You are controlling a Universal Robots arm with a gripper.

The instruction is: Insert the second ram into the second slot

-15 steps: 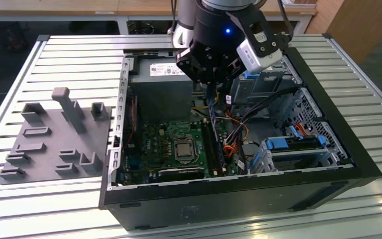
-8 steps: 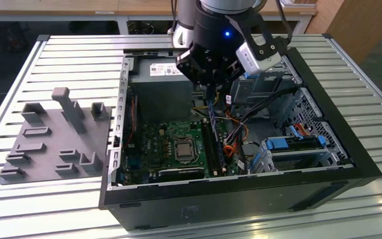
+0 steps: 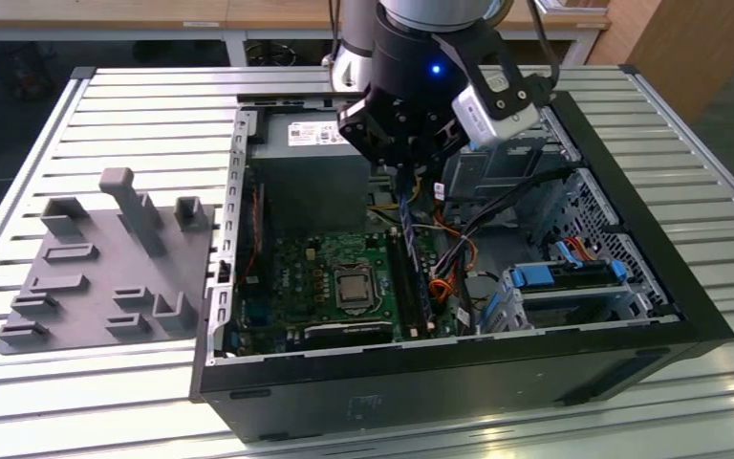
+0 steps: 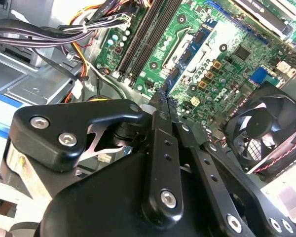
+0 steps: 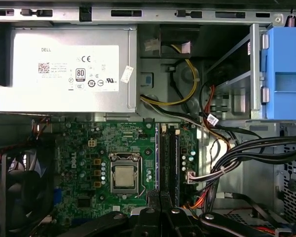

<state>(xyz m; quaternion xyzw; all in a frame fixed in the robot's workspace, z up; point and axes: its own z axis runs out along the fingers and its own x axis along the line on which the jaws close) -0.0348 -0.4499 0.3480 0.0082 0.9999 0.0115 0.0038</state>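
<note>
The gripper (image 4: 162, 101) has matt black links with shiny screw heads. Beneath it the motherboard (image 5: 81, 148) is glossy green. Beyond it the power supply (image 5: 64, 102) is dull bare sheet metal with a white paper label (image 5: 64, 66). To its side, the drive latch (image 5: 286, 74) is smooth blue plastic.

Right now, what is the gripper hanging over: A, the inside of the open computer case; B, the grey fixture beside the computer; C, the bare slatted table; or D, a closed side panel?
A: in the exterior view the gripper hangs inside the outline of the open computer case, above the green motherboard, well apart from the grey fixture on the exterior view's left.
</note>
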